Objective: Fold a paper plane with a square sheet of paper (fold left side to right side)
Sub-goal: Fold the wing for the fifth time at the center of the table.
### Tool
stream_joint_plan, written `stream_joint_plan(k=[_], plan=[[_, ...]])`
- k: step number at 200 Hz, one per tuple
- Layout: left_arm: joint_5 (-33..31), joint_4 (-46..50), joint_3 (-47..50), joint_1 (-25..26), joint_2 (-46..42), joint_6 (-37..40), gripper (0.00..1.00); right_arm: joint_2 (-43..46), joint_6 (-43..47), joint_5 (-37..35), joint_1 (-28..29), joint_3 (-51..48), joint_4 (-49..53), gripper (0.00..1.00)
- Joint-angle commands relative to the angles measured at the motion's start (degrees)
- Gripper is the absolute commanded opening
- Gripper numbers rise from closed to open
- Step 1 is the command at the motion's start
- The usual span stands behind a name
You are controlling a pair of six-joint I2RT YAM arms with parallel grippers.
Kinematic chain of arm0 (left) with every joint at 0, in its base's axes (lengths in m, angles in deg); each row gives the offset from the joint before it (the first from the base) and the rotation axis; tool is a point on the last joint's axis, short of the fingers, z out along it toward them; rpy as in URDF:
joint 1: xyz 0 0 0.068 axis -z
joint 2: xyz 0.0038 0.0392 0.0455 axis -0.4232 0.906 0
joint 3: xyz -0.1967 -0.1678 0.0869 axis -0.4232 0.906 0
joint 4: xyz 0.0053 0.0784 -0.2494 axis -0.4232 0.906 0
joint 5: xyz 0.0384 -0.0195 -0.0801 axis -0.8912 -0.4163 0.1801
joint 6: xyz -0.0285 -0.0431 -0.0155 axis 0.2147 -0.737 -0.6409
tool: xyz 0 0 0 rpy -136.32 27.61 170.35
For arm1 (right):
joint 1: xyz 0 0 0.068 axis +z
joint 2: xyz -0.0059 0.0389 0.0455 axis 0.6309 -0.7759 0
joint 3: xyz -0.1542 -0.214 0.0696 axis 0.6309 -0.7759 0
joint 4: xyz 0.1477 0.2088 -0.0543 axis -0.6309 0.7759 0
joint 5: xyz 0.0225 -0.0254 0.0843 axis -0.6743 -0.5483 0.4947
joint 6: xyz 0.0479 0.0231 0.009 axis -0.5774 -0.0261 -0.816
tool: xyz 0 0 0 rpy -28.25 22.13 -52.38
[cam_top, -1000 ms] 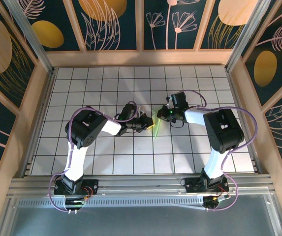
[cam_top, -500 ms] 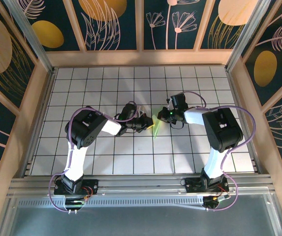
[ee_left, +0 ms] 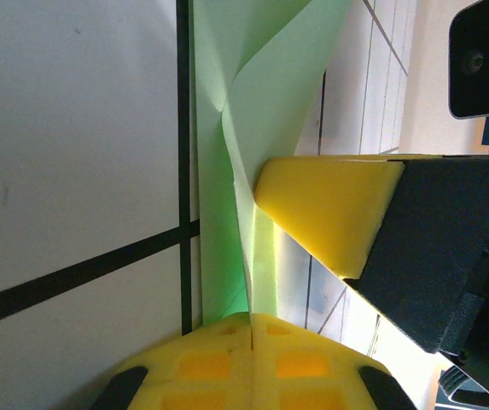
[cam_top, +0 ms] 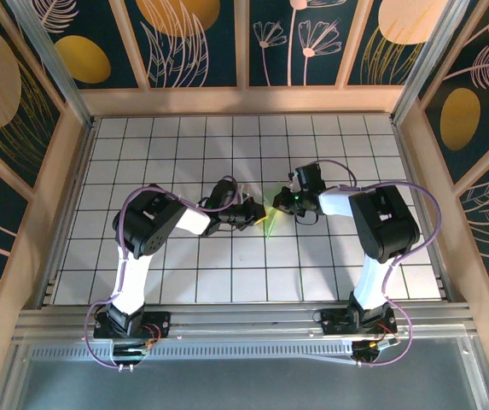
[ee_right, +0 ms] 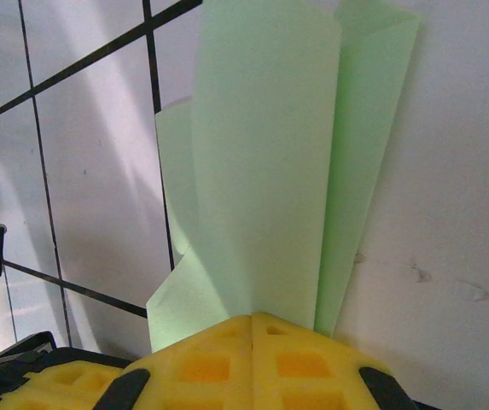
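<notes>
Paper, just one piece: a narrow pale-green folded paper plane at the middle of the white grid-tiled table, between two yellow-tipped pincers. The left gripper is clenched on it, and the right gripper pinches it from the opposite side. From above it is a green sliver; the wrist cameras reveal layered flaps and creases.

**White, black and yellow hardware**

The white-and-black left arm and its matching right arm each had smooth white tubular links, bulky rounded black joint housings and a black base plate. Thin purple cables looped alongside both. The moulded yellow plastic fingers bore square recessed pockets and sat on black blocks.
</notes>
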Motion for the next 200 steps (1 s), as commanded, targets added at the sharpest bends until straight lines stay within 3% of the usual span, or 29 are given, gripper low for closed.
stream_joint_plan(k=[1,17,51,81,140,200], plan=[[-4.84,6.72,0.60,-0.42,3.60,1.68,0.04,-1.23,1.05,-1.35,-0.47,-2.97,1.46,0.00],[-4.89,6.47,0.97,-0.42,2.44,1.90,0.07,-0.90,1.14,-1.31,-0.61,-4.04,1.23,0.00],[-7.01,9.20,1.96,-0.63,-4.61,4.73,0.27,-0.62,1.58,-0.96,-0.84,-4.86,0.73,0.00],[-8.40,16.05,0.88,-0.60,-11.17,7.96,0.33,-0.51,1.76,-0.78,-0.78,-4.89,0.55,0.00],[-1.89,21.37,-3.51,1.25,-12.10,9.60,0.11,-0.55,1.67,-0.54,-0.72,-5.04,0.07,0.00],[0.72,19.63,-5.87,3.91,-7.55,8.58,0.06,-0.74,1.84,-0.67,-0.61,-5.00,0.38,0.00]])
